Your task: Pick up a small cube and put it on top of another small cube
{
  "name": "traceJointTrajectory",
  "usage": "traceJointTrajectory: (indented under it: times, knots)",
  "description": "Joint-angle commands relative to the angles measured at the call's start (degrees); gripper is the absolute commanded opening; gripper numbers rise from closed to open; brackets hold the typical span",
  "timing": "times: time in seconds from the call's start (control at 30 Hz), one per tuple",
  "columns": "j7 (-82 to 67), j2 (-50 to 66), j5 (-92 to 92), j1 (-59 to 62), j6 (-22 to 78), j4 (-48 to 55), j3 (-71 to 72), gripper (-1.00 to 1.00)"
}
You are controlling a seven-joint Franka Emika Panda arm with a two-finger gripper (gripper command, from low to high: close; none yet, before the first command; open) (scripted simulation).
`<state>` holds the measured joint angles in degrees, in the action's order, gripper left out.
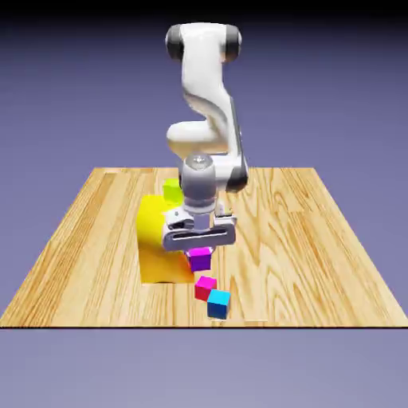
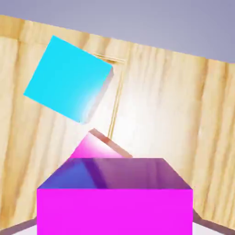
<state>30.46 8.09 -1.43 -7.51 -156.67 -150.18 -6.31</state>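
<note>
Between the fingertips of the gripper (image 1: 199, 253), the small magenta cube (image 2: 114, 211) was gripped, the jaws closed on its sides and its flat face filling the bottom of the hand view. It looked level and seemed to be off the table (image 1: 295, 263), so the picking-up half of the job appeared done. (How high it hung was hard to judge, with the hand covering much of it from outside.)

Just beyond it lay the pink-topped cube with red sides (image 1: 205, 289), the one meant to go underneath. In the hand view the held cube hid part of it, yet the exterior view showed the two apart: nothing was stacked. The carry across, the lining-up, the lowering and the release all remained, by my reckoning.

Farther out, the cyan-blue cube (image 1: 218, 304) sat close beside the pink-topped one, near enough that a careless descent might have nudged it. On the exterior view's left stood the large yellow block (image 1: 163, 259), near the held cube, though whether they touched could not be told. Behind that block was the lime-green cube (image 1: 172, 190), which had no part in the stack.
</note>
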Motion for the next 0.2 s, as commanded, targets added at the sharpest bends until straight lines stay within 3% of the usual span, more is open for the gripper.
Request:
traceJointTrajectory:
  times: [0.0,0.03,0.07,0.17]
  knots:
    - [-0.39,2.08,-0.54,0.24,-2.05,0.03,0.34,-1.00]
    - [-0.66,3.49,-0.92,0.42,-3.44,0.04,0.58,-1.00]
    - [-0.66,3.49,-0.92,0.42,-3.44,0.04,0.58,1.00]
    - [0.12,-0.66,0.18,-0.10,0.63,-0.01,-0.13,1.00]
